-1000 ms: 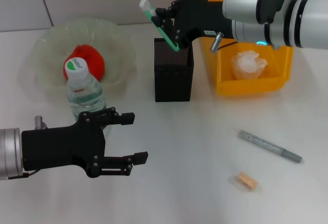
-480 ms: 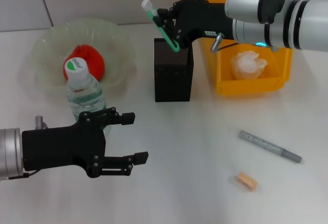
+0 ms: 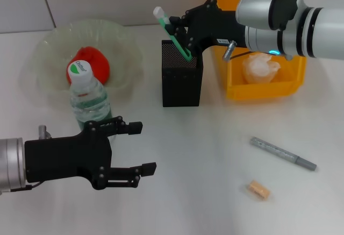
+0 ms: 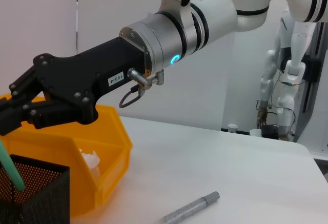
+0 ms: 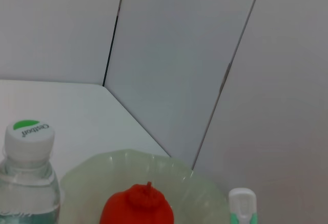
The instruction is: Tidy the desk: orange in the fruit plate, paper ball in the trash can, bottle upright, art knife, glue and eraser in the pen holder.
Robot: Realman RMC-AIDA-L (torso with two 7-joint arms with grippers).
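The green glue stick [image 3: 173,34] is clamped by the right gripper [image 3: 183,32], tilted with its white cap up and far-left, lower end inside the black pen holder [image 3: 181,79]. The left gripper [image 3: 137,148] is held spread apart, near-left. The cap alone is shown in the right wrist view.

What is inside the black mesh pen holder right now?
A green glue stick leans in the pen holder, its lower end inside, its white cap out and the right gripper on it. The holder's bottom is hidden.

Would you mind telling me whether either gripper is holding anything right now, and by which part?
The right gripper holds the green glue stick just below its white cap, its lower end inside the pen holder. The left gripper is open and holds nothing.
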